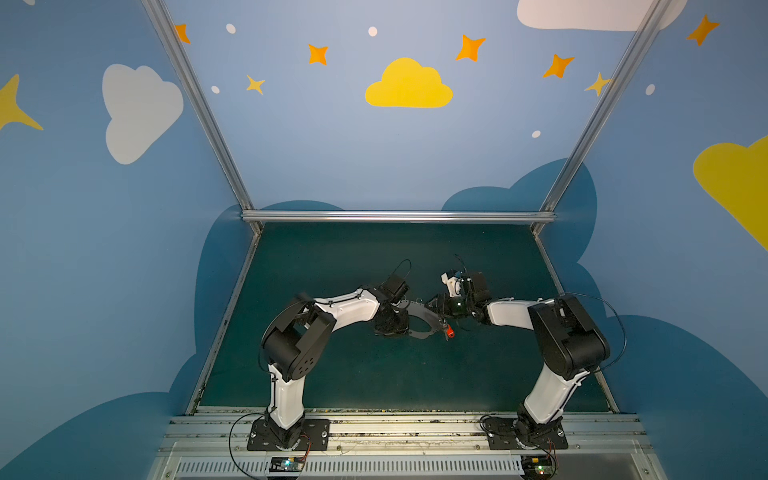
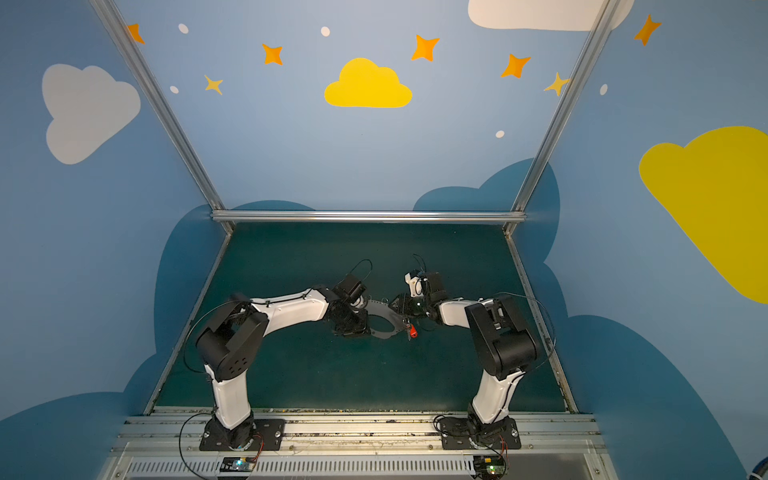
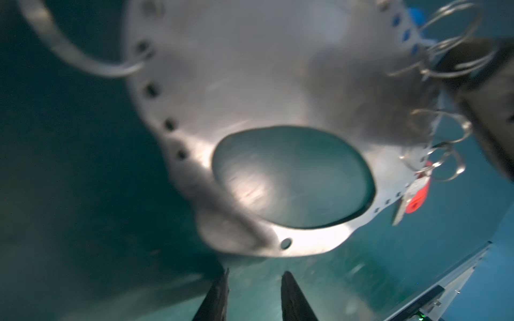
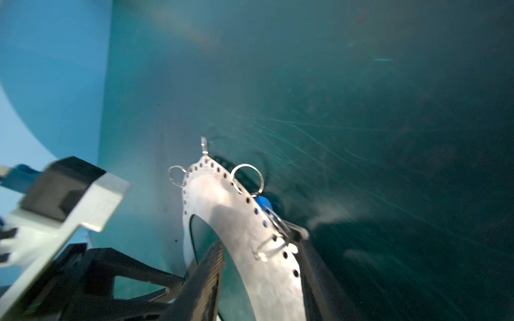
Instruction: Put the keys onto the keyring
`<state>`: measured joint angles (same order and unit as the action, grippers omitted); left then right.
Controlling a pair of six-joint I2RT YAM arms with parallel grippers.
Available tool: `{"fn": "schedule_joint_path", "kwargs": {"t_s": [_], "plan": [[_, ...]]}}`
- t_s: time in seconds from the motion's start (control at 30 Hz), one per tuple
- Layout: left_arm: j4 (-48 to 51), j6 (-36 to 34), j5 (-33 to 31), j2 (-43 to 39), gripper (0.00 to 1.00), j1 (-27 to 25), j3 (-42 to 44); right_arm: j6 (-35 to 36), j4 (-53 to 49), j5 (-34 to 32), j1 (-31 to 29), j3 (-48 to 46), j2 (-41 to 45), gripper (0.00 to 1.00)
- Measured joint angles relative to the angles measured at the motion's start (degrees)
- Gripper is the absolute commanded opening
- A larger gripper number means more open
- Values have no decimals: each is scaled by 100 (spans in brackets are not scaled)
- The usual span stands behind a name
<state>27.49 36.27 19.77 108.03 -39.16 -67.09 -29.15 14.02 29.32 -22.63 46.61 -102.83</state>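
Observation:
The keyring (image 3: 250, 83), a flat grey oval plate with a big central hole, lies between the two grippers in both top views (image 1: 417, 308) (image 2: 380, 309). A key with a red-orange tag (image 1: 450, 331) (image 3: 417, 196) hangs from a wire ring on its edge. A key with a blue tag (image 4: 262, 201) hangs behind the plate from another ring. My left gripper (image 3: 257, 273) is open, its tips just short of the plate's rim with nothing between them. My right gripper (image 4: 260, 239) straddles the plate's band (image 4: 236, 222); one finger touches the outer edge, the other stands apart inside the hole.
Several empty wire rings (image 4: 247, 178) hang along the keyring's edge. The green table mat (image 1: 374, 374) is bounded by an aluminium rail (image 1: 399, 216) at the back and blue walls at the sides. The left arm's wrist block (image 4: 69, 194) is close beside my right gripper.

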Motion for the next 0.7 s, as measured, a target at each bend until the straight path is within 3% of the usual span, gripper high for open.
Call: {"fn": "schedule_joint_path", "kwargs": {"t_s": [0.2,0.33,0.4,0.7], "plan": [[435,-70,-229,-455,38,227,446,-63,256,555,-7,24,-258,37],[658,-74,-422,-588,44,328,492,-39,299,734,-83,59,-372,9],[706,-70,-498,-678,45,361,485,-59,299,807,-160,74,-398,0],[804,-72,-562,-885,54,584,127,-59,308,852,-522,35,-398,0]]}}
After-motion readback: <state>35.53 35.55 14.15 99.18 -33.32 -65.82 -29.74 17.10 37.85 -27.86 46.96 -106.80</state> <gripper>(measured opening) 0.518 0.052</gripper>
